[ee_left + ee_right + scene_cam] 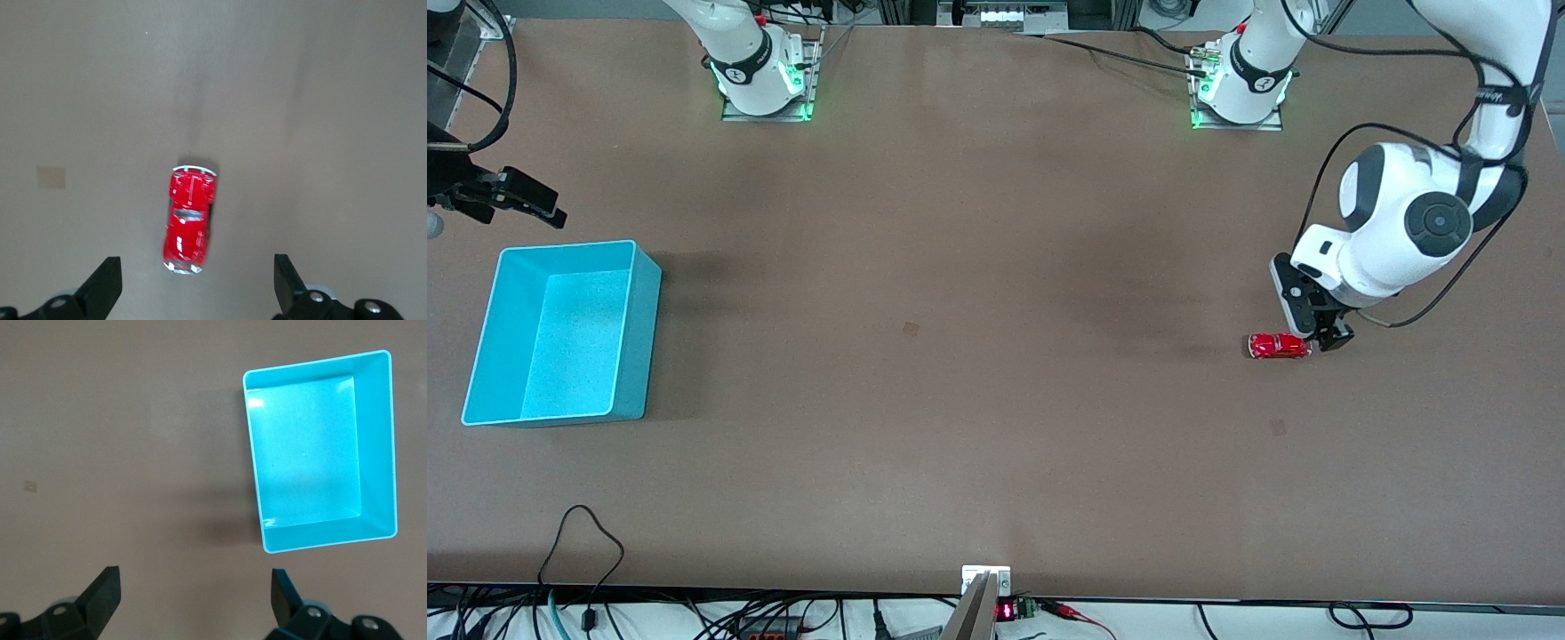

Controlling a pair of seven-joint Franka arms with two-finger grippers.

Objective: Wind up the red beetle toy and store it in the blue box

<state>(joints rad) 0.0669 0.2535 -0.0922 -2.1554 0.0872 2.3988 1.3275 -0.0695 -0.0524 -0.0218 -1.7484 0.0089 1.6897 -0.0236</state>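
Jaws of both grippers stand wide open, gripping nothing. Left gripper [1323, 340] hangs low beside the beetle [1279, 346], which lies on the bare tabletop [960, 356] at the left arm's end. Right gripper [543, 206] hovers above the tabletop near the empty box [640, 338] at the right arm's end.

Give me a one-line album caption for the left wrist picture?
Open left gripper poised over the red beetle toy on the bare brown table.
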